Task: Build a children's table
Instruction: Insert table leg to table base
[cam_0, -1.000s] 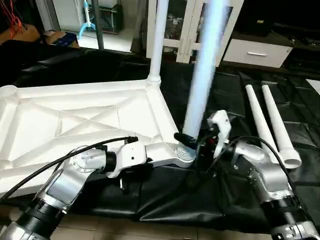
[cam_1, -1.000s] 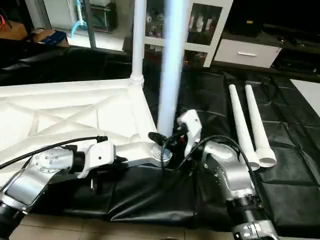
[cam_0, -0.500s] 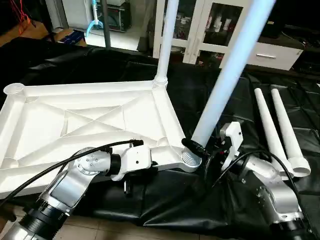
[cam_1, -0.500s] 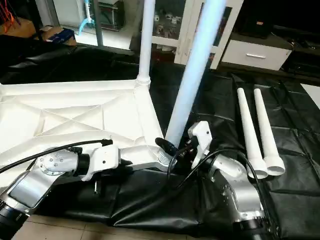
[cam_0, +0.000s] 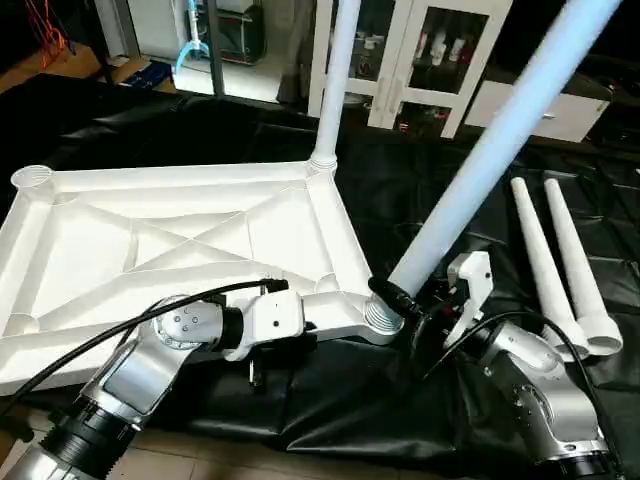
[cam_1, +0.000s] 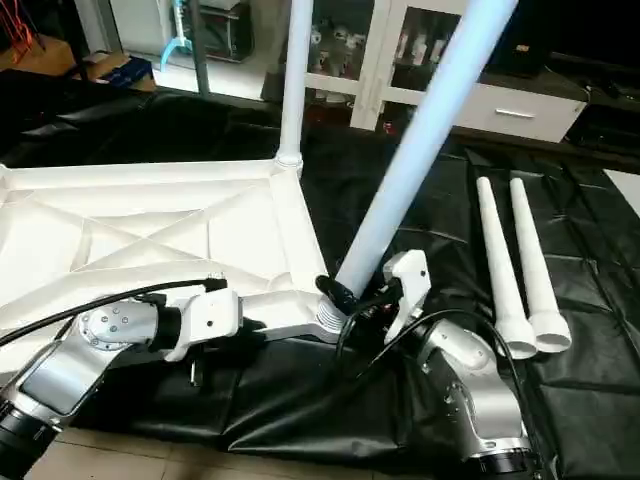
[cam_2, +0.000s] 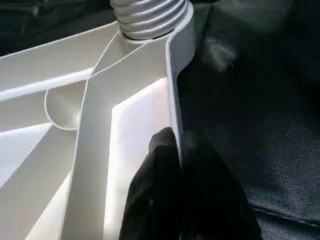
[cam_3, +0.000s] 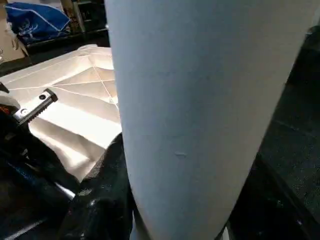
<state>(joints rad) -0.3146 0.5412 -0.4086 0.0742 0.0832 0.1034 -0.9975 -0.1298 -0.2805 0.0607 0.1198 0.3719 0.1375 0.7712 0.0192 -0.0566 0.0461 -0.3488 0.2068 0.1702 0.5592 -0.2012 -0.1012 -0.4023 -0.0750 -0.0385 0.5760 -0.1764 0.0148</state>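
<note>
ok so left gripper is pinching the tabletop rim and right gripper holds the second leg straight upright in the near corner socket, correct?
Not upright. In the left eye view the leg in the right gripper leans steeply to the right. The left gripper does pinch the tabletop rim.

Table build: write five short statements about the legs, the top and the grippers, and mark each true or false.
1. The right gripper holds a leg that leans away from upright. True.
2. All four legs stand in the top. False: one leg stands in the far corner socket, and two spare legs lie on the black mat.
3. The left gripper is shut on the top's rim. True.
4. The top lies with its ribbed underside facing up. True.
5. The two spare legs lie on the top. False: they lie on the mat, to the right of it.
</note>
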